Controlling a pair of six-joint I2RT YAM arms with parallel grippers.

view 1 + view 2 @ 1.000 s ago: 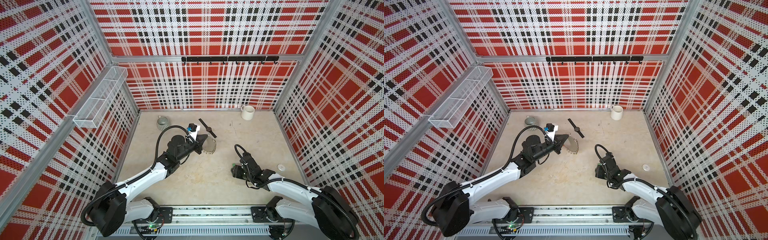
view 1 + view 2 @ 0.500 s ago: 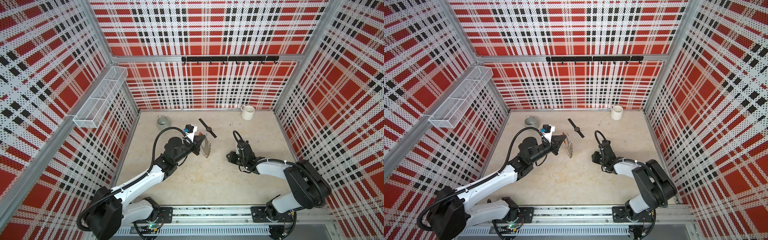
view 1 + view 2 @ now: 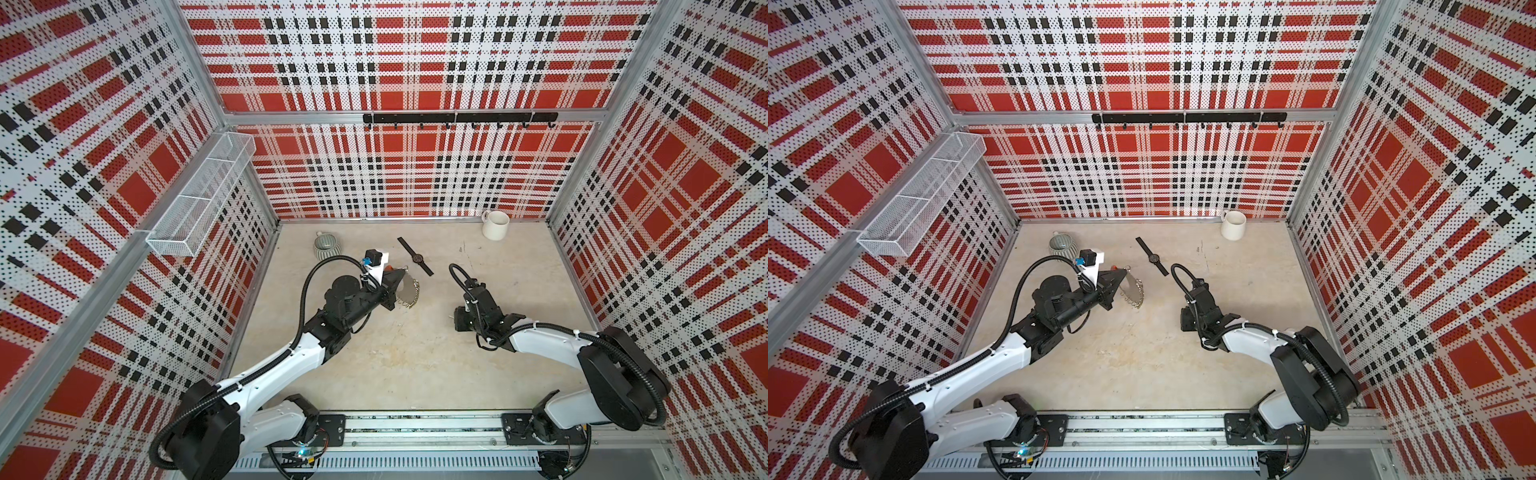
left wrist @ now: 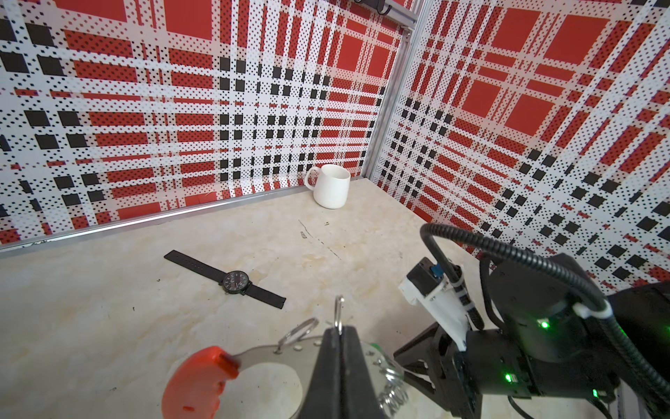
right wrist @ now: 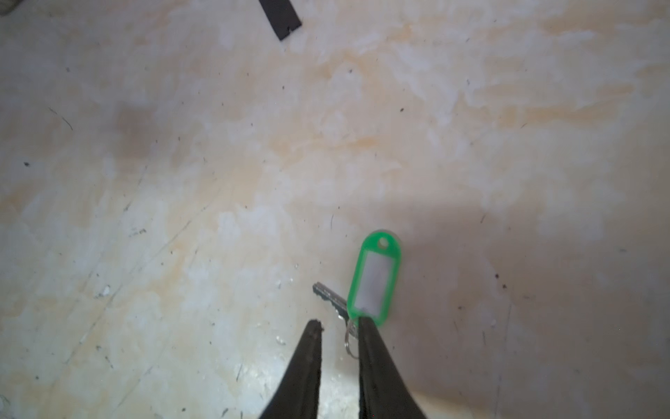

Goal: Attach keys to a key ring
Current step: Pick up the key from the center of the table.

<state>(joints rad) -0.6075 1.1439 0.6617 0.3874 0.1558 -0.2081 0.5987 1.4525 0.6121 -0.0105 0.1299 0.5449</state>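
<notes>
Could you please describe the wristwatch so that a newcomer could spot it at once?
Start at the white mug by the back wall. Between it and the grey ribbed cup lies the wristwatch, flat: the only straight black strap with a round dial.

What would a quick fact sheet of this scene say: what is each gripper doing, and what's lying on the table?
Left gripper: shut on the key ring
Right gripper: slightly open, tips at the green key tag lying on the table
Also on table: black wristwatch, white mug, grey ribbed cup
Progress: tag not yet on ring
</notes>
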